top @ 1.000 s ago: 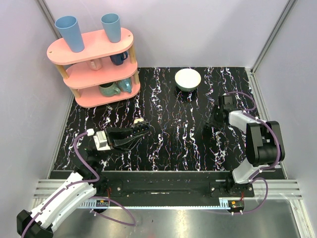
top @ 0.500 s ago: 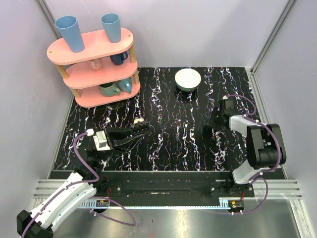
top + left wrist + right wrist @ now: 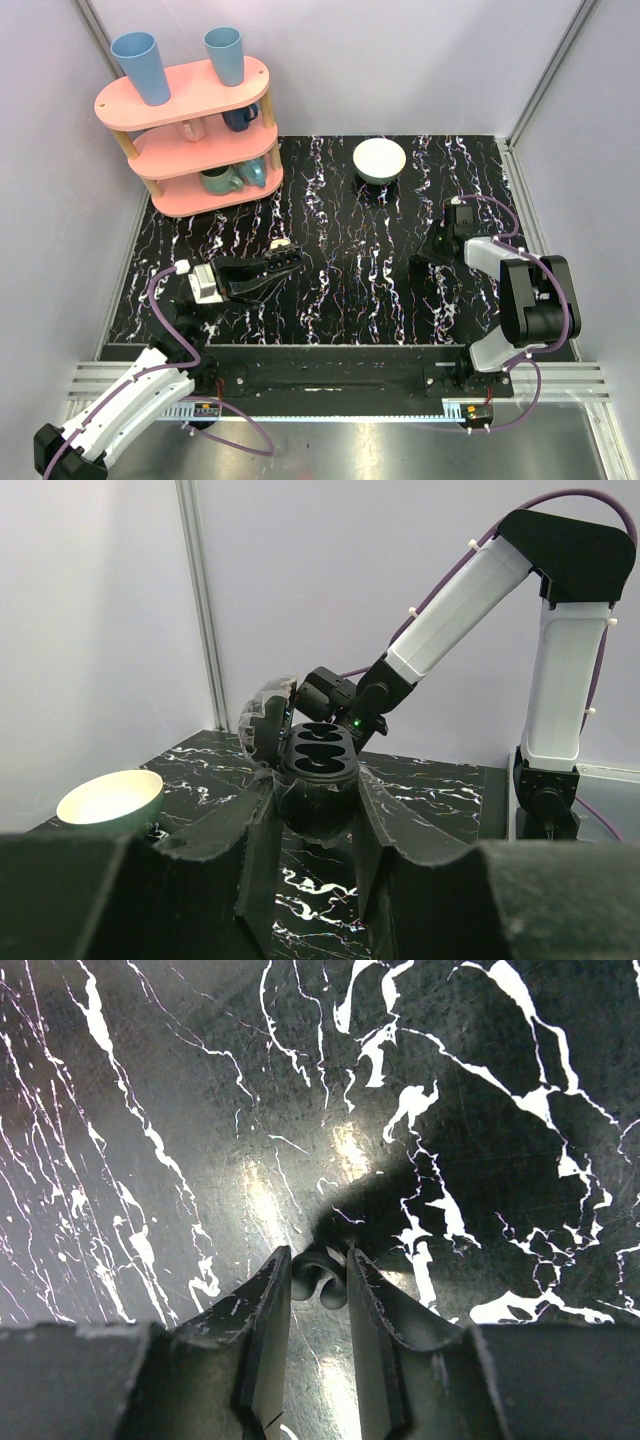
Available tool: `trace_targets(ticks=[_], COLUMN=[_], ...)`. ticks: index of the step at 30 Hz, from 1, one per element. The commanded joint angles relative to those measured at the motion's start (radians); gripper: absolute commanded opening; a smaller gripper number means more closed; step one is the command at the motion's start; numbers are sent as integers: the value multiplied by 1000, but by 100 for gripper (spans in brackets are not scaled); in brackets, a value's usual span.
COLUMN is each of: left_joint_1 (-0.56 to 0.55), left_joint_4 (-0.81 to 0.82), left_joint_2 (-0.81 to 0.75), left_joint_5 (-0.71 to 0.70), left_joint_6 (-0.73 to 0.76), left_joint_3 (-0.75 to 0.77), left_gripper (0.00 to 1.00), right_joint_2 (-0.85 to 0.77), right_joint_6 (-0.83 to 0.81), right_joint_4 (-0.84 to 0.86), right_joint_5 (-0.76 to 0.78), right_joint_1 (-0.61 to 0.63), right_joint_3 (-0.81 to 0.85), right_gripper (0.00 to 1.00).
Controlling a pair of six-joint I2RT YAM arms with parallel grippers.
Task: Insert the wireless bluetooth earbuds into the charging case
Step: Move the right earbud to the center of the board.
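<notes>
My left gripper [image 3: 291, 257] is shut on the charging case [image 3: 283, 246] and holds it just above the table. In the left wrist view the case [image 3: 318, 765] sits between the fingers [image 3: 262, 825] with its lid open, and two dark, empty slots face up. My right gripper [image 3: 417, 262] points down at the table on the right. In the right wrist view its fingers [image 3: 268, 1295] close on both sides of one tiny curved earbud [image 3: 320, 1278], which looks grey in shadow and rests on the marble top. The other earbud is not in view.
A white bowl [image 3: 379, 160] stands at the back centre and also shows in the left wrist view [image 3: 110, 797]. A pink three-tier shelf [image 3: 190, 135] with blue cups and mugs stands at the back left. Walls close in the table on three sides.
My right gripper has moved down and a little toward the left, to the table top. The left arm and the case have not moved.
</notes>
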Motion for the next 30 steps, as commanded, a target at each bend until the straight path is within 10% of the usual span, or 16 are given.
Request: trace_targets(ticks=[1,30], left_joint_1=[-2,-2], left_joint_4=[29,27], left_joint_2=[3,6], left_joint_5=[7,2], left_joint_6=[2,0], left_joint_3=[26,29], left_gripper=[0,0], right_joint_2=[-4,-133], right_joint_6=[-28,-5], right_joint_4=[-43,-8], right_joint_5=[-28,40], right_joint_1=[-1,-2], right_joint_3=[-14,7], right_gripper=[33,54])
